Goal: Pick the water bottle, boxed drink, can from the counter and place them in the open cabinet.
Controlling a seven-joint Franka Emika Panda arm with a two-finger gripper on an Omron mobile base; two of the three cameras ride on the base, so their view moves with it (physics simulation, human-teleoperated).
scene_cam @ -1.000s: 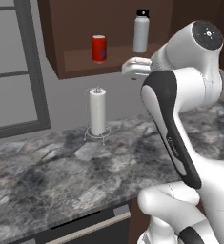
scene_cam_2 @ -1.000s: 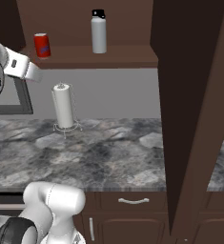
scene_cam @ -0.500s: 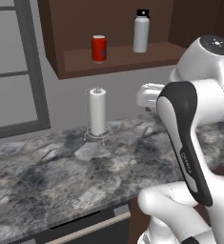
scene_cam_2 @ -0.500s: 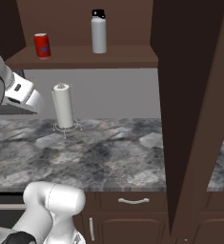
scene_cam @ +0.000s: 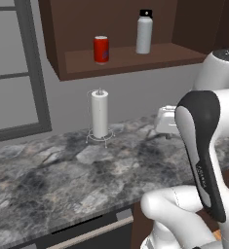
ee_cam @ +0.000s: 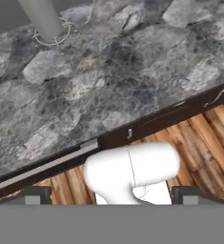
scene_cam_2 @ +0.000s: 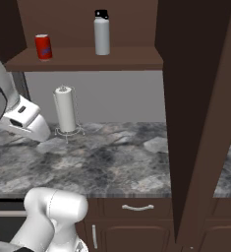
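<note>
The red can (scene_cam: 101, 49) stands on the shelf of the open cabinet (scene_cam: 135, 61), towards its left. To its right on the same shelf is the pale water bottle (scene_cam: 144, 33) with its black cap. Both also appear from the other side: can (scene_cam_2: 43, 47), water bottle (scene_cam_2: 101, 33). My gripper (ee_cam: 112, 194) hangs in front of the grey marbled counter (ee_cam: 108, 71), below shelf height, open with nothing between its widely spaced fingertips (ee_cam: 35, 193). Its white hand (scene_cam_2: 26, 123) tilts down. The boxed drink is out of view.
A white paper towel roll (scene_cam: 100, 114) on a wire stand sits at the back of the counter under the shelf. The open cabinet door (scene_cam_2: 195, 98) juts out on the right. Below the counter edge are brown cabinets with silver handles (scene_cam_2: 136, 207) and a wooden floor (ee_cam: 208, 143).
The hand has come down from shelf height beside the cabinet to a lower height, moving away from the shelf. The can and bottle have stayed put.
</note>
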